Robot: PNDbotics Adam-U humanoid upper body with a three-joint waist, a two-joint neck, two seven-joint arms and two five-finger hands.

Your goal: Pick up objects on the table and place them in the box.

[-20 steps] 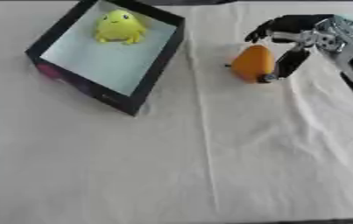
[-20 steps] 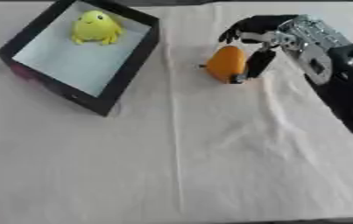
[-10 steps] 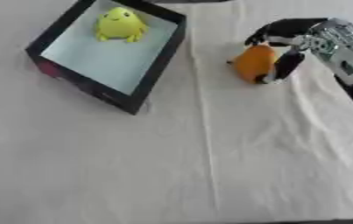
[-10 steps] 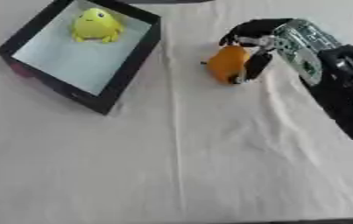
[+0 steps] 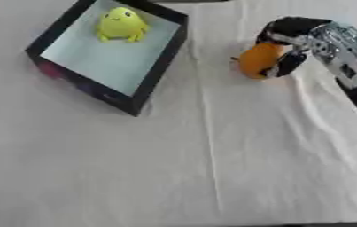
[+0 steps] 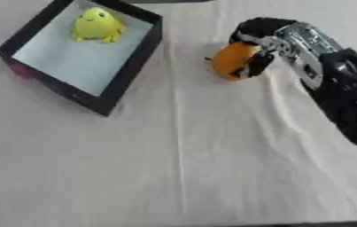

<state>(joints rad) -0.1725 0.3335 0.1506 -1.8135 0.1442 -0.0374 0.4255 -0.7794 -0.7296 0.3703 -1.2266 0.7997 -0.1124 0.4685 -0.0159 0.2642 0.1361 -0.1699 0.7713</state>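
Note:
An orange rounded object [image 5: 258, 60] sits at the upper right of the white cloth. My right hand [image 5: 291, 43] comes in from the right with its dark fingers curled over the top and side of that object. The black-walled box [image 5: 159, 62] with a pale floor stands at the upper left. A yellow toy [image 5: 120, 25] with a small face lies inside it near the far corner. My left hand shows in neither view.
A white cloth [image 5: 173, 168] with a long crease down the middle covers the table. It wrinkles under my right forearm [image 6: 344, 95] at the right edge.
My right hand has curled closer round the orange object and shifted slightly right with it. The whole picture has hardly shifted, so the camera has hardly moved.

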